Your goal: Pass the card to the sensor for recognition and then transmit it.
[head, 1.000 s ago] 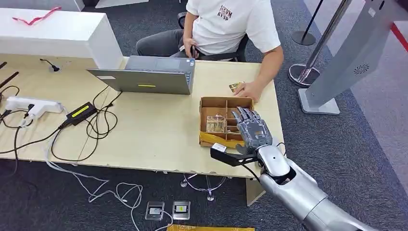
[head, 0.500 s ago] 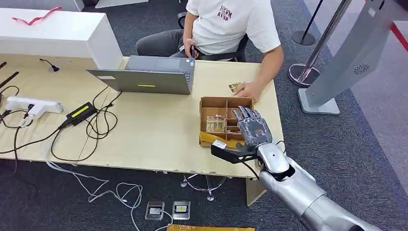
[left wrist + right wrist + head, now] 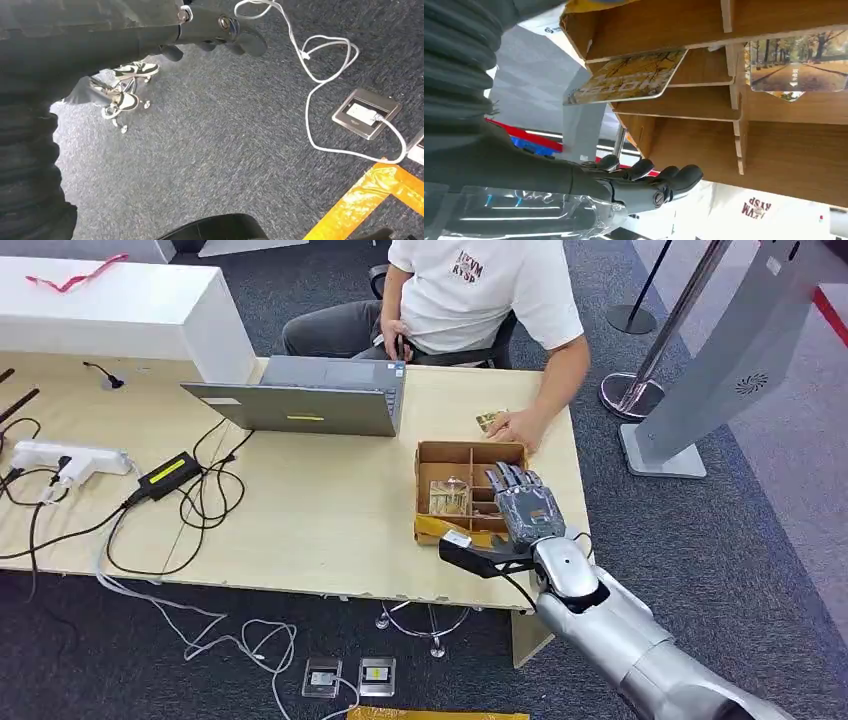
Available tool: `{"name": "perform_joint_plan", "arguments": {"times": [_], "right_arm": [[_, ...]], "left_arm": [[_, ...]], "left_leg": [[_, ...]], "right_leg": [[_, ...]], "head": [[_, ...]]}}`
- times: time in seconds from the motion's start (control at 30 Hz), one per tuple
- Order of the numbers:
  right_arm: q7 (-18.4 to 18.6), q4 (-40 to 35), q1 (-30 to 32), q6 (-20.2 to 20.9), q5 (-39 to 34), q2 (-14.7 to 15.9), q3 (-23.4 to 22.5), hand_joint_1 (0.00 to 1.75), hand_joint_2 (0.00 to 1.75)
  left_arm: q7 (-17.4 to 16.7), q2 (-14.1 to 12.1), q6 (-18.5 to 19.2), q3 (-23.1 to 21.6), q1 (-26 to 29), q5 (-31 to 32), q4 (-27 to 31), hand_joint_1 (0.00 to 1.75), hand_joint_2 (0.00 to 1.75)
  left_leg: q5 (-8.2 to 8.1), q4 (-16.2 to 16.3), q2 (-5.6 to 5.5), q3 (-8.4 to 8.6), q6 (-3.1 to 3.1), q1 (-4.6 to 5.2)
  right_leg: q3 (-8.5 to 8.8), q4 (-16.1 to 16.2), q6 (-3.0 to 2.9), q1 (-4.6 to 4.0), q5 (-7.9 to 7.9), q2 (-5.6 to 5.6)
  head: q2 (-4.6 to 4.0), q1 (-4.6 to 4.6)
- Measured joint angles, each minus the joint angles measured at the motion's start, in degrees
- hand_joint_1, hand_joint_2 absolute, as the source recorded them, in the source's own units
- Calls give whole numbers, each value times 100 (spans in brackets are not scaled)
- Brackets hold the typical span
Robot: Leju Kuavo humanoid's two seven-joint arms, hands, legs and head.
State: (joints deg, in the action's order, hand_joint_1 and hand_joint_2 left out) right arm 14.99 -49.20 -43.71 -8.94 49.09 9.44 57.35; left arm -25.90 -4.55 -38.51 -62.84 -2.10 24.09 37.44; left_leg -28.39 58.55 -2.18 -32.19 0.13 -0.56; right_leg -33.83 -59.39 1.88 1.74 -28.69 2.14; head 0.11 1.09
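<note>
Since the earlier frames the right robot hand [image 3: 522, 508] has sunk slightly toward the pale wooden surface [image 3: 320, 520]; nothing else has shifted. It hovers over the right side of the brown cardboard divided box [image 3: 440, 452], fingers partly curled, holding nothing. The box sits near the surface's right edge, with bare surface to its left. A seated person's hand [image 3: 515, 428] rests beyond the box, touching a small gold card [image 3: 488, 420] lying flat. The right wrist view shows, close up, a yellow autumn-print card [image 3: 629, 77] leaning in one compartment and another picture card [image 3: 799, 65] in a neighbouring one. The left robot hand [image 3: 220, 35] hangs over grey carpet [image 3: 210, 150], fingers stretched out, empty.
</note>
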Motion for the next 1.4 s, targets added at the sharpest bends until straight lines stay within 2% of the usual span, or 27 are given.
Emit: {"name": "perform_joint_plan", "arguments": {"times": [0.03,1.2,1.4], "right_arm": [[2,24,-2,-9,-11,0,0,175,175],[-2,431,-89,-140,-160,-57,2,175,175],[74,433,-102,-387,-157,-50,-2,175,175]], "left_arm": [[0,2,0,28,7,4,0,0,175],[0,26,0,76,17,63,-2,0,175],[-11,26,0,76,17,59,-2,0,175]], "left_leg": [[0,0,0,0,0,0],[0,0,0,5,0,0],[1,0,1,4,0,0]], "right_leg": [[0,0,0,0,0,0],[4,0,0,0,0,0],[4,0,0,0,1,2]], "head": [[0,0],[0,0],[0,2]]}}
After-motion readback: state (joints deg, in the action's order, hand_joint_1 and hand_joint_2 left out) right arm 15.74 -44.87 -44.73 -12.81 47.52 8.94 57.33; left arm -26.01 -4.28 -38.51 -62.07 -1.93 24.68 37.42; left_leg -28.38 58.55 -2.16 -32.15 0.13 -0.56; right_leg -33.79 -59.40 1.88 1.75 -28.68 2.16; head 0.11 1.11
